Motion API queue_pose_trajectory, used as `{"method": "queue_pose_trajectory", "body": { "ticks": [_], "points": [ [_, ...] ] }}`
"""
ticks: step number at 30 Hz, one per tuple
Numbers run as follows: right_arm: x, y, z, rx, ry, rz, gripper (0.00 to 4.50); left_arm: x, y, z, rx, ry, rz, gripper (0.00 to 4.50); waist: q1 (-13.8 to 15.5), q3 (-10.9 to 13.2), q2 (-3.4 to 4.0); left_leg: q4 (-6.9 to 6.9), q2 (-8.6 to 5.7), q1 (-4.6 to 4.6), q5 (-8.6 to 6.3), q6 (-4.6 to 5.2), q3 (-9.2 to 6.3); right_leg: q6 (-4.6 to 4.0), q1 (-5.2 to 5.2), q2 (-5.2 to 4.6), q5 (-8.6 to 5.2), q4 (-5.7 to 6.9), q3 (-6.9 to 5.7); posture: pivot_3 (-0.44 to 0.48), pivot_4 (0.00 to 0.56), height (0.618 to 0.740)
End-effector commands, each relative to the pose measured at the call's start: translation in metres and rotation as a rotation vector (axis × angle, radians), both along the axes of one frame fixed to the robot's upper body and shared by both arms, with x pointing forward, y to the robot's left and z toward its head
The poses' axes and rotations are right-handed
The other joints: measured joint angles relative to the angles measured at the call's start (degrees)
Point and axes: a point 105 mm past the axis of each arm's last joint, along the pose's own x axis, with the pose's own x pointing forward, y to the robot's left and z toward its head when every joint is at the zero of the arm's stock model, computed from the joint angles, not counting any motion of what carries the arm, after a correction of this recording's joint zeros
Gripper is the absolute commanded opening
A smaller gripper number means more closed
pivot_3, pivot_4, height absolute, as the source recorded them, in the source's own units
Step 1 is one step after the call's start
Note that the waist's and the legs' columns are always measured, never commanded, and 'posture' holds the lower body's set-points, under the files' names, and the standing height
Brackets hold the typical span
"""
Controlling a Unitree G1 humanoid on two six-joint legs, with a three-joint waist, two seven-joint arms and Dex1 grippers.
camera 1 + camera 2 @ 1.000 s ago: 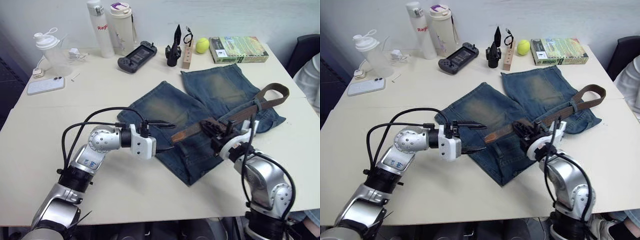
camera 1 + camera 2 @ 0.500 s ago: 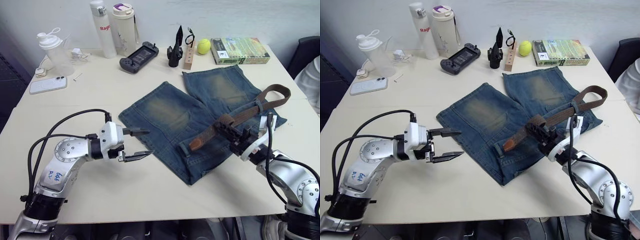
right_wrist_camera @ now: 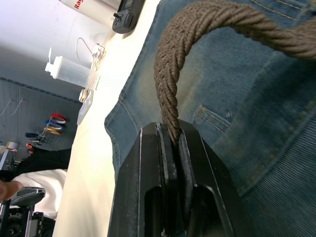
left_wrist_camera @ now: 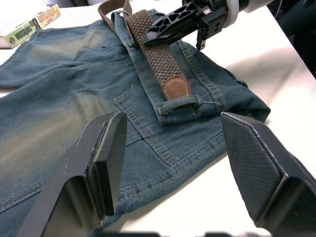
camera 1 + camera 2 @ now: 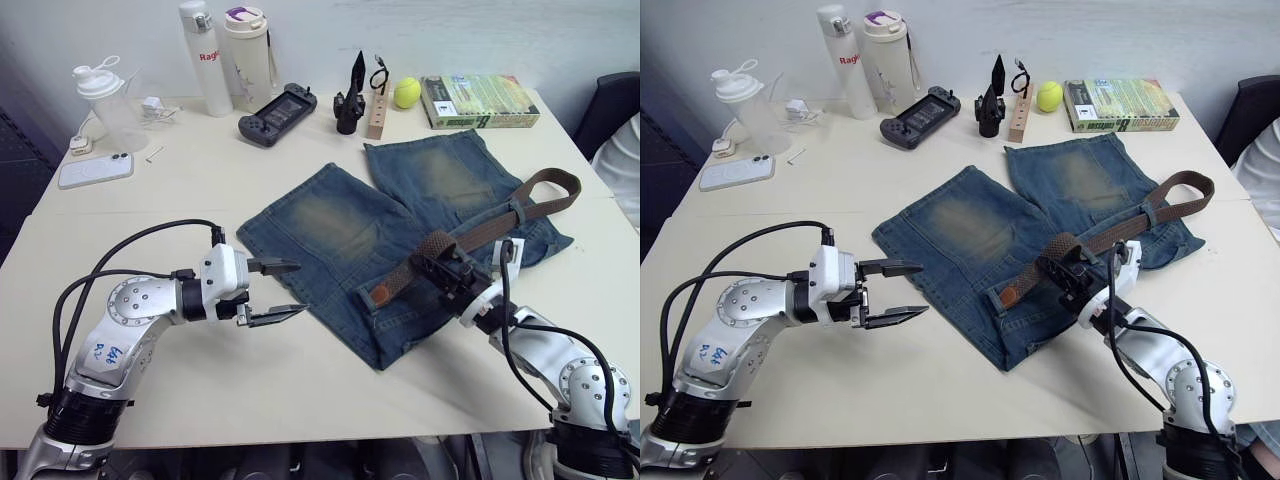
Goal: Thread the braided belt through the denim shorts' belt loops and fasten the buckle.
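Observation:
The denim shorts (image 5: 345,225) lie flat mid-table, waistband towards me. The braided belt (image 5: 490,228) runs slantwise across them from a fold at the right (image 5: 556,184), passing under one of the belt loops (image 5: 517,212). Its leather tip (image 4: 176,87) rests just short of another belt loop (image 4: 180,104) on the waistband. My right gripper (image 5: 440,268) is shut on the belt a little behind the tip, its fingers (image 3: 170,143) clamping the braid. My left gripper (image 5: 298,288) hangs open over the table beside the shorts' left edge. The buckle is hidden.
Along the far edge stand two bottles (image 5: 200,55), a shaker (image 5: 105,95), a game controller (image 5: 277,105), a black stand (image 5: 348,100), a wooden block (image 5: 377,110), a tennis ball (image 5: 405,92) and a book (image 5: 478,100). A phone (image 5: 95,170) lies far left.
My left gripper has pulled back from the shorts to the left and stayed open. My right gripper carried the belt rightward, then a little back left, laying the tip near the loop.

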Motion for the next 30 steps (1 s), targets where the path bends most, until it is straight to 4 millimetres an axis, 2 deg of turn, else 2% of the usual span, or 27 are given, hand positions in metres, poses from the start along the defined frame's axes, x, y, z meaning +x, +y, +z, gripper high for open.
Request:
{"method": "queue_pose_trajectory", "body": {
  "ticks": [1,6,12,16,21,27,30],
  "points": [
    [-0.001,0.008,0.004,-0.002,-0.037,0.014,0.0,0.0,-0.002,0.012,-0.006,-0.062,-0.007,3.31,-0.01,0.0,0.0,0.0,0.0,0.0,0.0,0.0,0.0,0.0,0.0,0.0,0.0,0.0,0.0,0.0,0.15,0.724],
    [-0.004,0.022,-0.009,-0.015,0.018,0.038,0.0,0.002,-0.004,0.01,0.033,-0.098,-0.043,3.31,-0.04,0.0,0.0,-0.01,0.0,0.01,0.0,-0.01,0.0,0.0,0.0,0.02,0.0,0.01,-0.01,0.0,0.15,0.724],
    [-0.011,0.039,-0.025,0.0,0.124,0.077,0.0,0.016,-0.009,0.012,0.095,-0.204,-0.069,3.31,0.0,0.0,0.0,-0.02,-0.01,0.03,0.0,-0.02,0.01,0.0,0.0,0.01,0.0,0.02,-0.03,0.0,0.15,0.724],
    [-0.016,0.043,-0.043,0.101,0.295,0.089,0.0,0.018,-0.021,-0.004,0.278,-0.437,-0.208,3.31,-0.01,0.0,0.0,-0.02,-0.01,0.02,0.0,-0.02,0.02,0.0,-0.02,0.02,0.0,0.01,-0.05,0.0,0.15,0.724],
    [-0.011,0.04,-0.044,0.143,0.348,0.081,0.0,0.012,-0.033,-0.022,0.315,-0.531,-0.335,3.31,-0.03,-0.01,-0.02,-0.04,-0.01,0.03,0.0,-0.02,0.03,0.0,-0.02,0.02,0.0,0.01,-0.12,0.0,0.15,0.724],
    [-0.014,0.049,-0.041,0.182,0.414,0.11,0.0,0.025,-0.033,-0.039,0.368,-0.696,-0.398,3.31,-0.24,-0.04,-0.07,-0.17,0.03,0.24,-0.01,-0.04,0.06,0.0,0.16,0.0,0.0,-0.07,-0.28,0.0,0.15,0.724],
    [-0.013,0.047,-0.04,0.195,0.425,0.098,0.0,0.027,-0.035,-0.045,0.363,-0.705,-0.422,3.31,-0.23,-0.04,-0.07,-0.14,0.09,0.24,-0.01,-0.04,0.04,0.0,0.18,-0.06,0.0,-0.09,-0.24,0.0,0.15,0.724]
  ]
}}
